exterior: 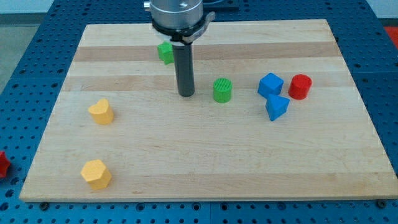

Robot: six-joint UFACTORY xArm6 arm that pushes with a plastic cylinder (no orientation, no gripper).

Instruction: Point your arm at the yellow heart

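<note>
Midway across the wooden board (205, 149), my tip (186, 94) was seen resting on the surface, just left of a green cylinder (222, 90) and nearer than a green block (165, 52) of unclear shape, which was partly hidden behind the rod. No claw was fitted to the arm, only the straight dark rod, so nothing was held. The yellow heart (101, 112) was pictured well apart from the tip, toward the board's left edge. A yellow hexagonal block (96, 173) lay nearer still, at the near left corner. On the right, two blue blocks were found touching, a cube (270, 84) and a wedge-like piece (277, 107), with a red cylinder (300, 86) just beside the cube. No containers were shown; every block but a red one at the far left sat directly on the board, which lay on a blue perforated table (37, 62).
</note>
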